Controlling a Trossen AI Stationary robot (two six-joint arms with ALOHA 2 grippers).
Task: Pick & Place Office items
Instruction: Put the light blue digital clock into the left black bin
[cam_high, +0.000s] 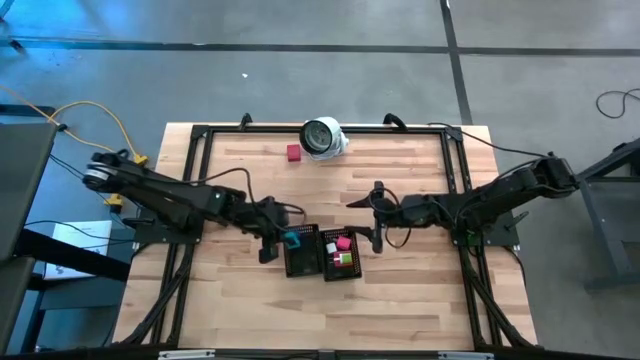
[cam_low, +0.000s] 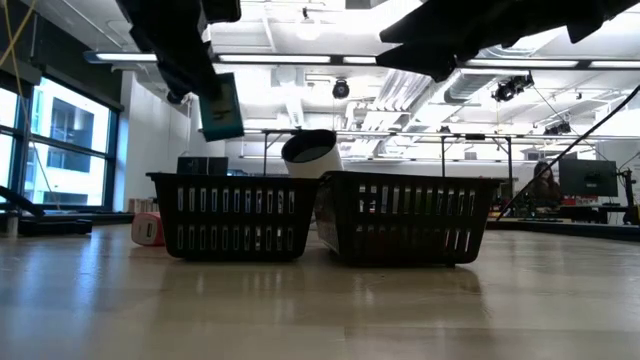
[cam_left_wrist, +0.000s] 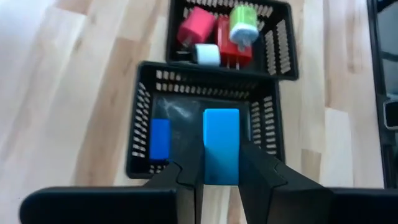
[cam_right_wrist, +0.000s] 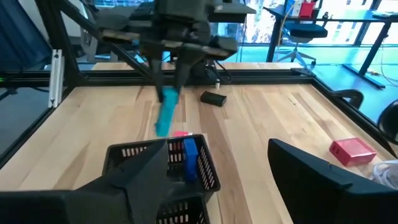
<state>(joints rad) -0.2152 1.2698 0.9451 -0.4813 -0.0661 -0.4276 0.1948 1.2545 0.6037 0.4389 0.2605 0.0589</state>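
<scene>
Light blue piece (cam_left_wrist: 221, 146), black mesh tray (cam_left_wrist: 142, 124)

Two dark jointed arms (thin black cables looped alongside), matte angular claws.

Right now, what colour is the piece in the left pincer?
Light blue piece, clearest in the left wrist view.

Blue piece (cam_left_wrist: 221, 144) held above tray; red, green, white pieces (cam_left_wrist: 217, 37) in other.
</scene>
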